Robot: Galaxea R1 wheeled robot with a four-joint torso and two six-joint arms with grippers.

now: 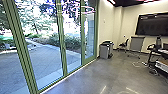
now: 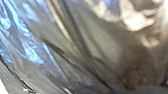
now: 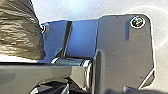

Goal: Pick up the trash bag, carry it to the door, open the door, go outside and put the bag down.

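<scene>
Left wrist view, shiny trash bag (image 2: 100, 42) close by left gripper, both grippers' hold unclear

Bag (image 3: 20, 32), one: dark, creased, glossy. Plate (image 3: 120, 50), one: wide, dark, round-fitted. Bar (image 3: 50, 72), one: jointed. Floor (image 3: 161, 15): pale, sheeny.

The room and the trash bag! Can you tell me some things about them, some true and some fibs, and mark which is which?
1. The big dark screen is up on the wall. True.
2. The window frames are bright red. False: the window frames are green.
3. The trash bag looks shiny and wrinkly. True.
4. Outside the glass, there is deep snow. False: there are green bushes and grey paving.
5. The room's floor is fluffy pink carpet. False: the floor is grey and shiny.
</scene>
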